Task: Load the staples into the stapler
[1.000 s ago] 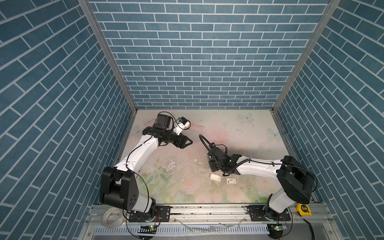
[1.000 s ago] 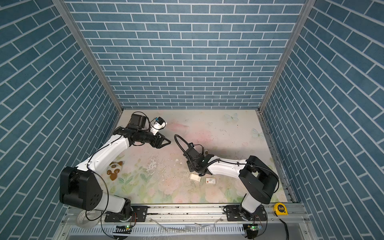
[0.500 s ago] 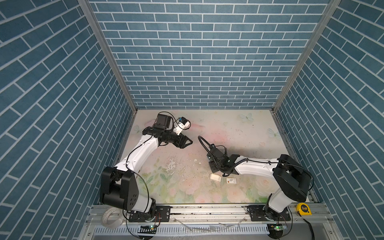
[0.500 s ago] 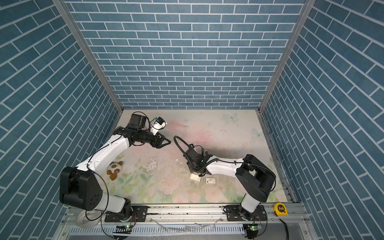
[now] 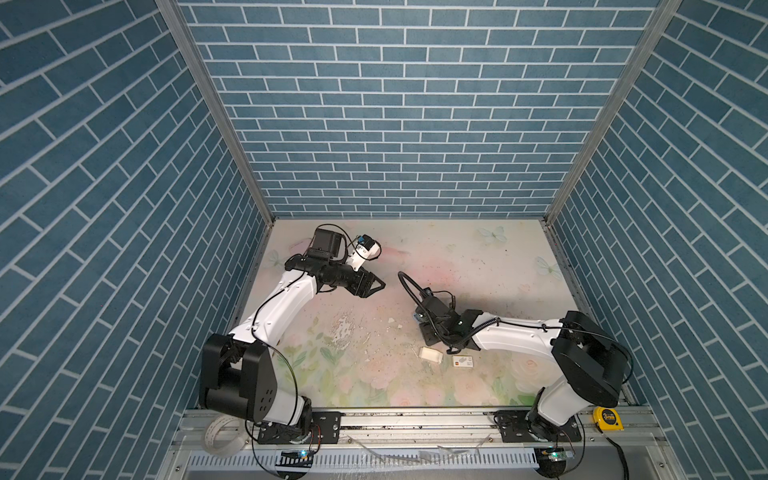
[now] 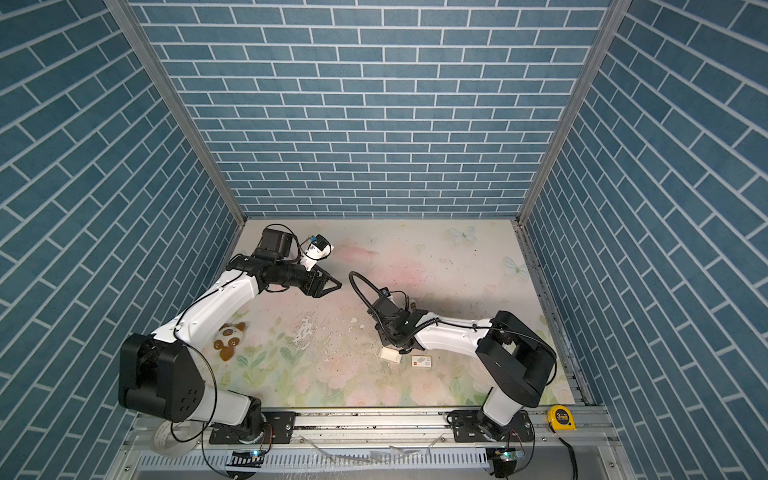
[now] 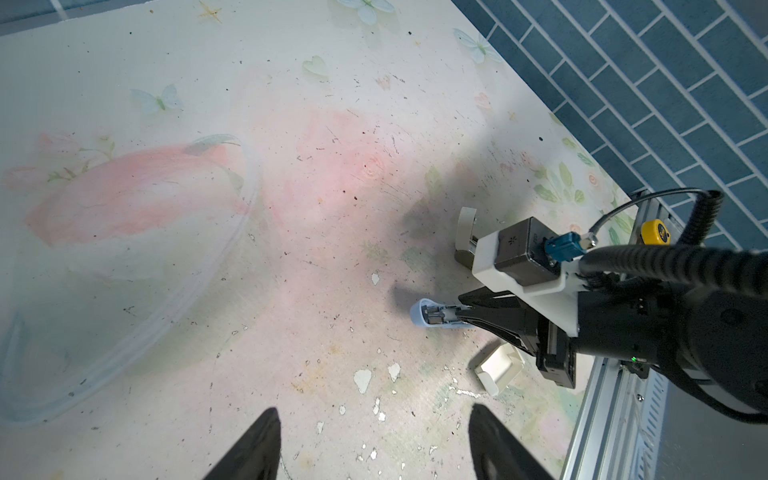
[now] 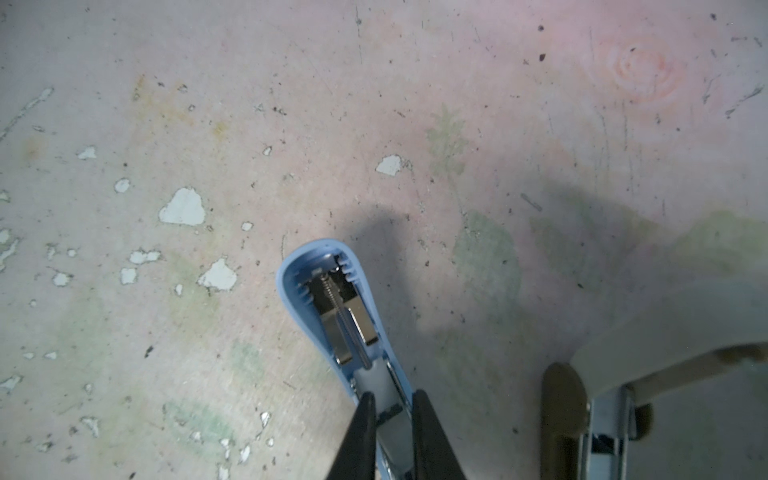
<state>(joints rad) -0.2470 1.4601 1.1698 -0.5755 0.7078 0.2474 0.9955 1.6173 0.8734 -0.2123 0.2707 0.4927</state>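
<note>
While my right gripper (image 8: 390,401) is clamped on the stapler (image 8: 328,299), its black fingers (image 8: 361,432) pinch the narrow end of the opened blue body, spring and metal rail facing up. Can't tell if the stapler touches the table (image 5: 457,257) or hangs just over it. A separate object, white and brown with metal parts, shows just beside the blue stapler. In both top views this grip sits right of centre on the floral tabletop. The white staple tray (image 5: 430,354) lies on the table just below my right gripper in the frame, apart from the stapler. A white sleeve with a red mark (image 5: 462,362) lies just right of it. The strips themselves are too small to make out. My left gripper (image 5: 374,284) hangs left of centre and higher in the frame, jaws spread wide with nothing between them, well apart from the stapler.
</note>
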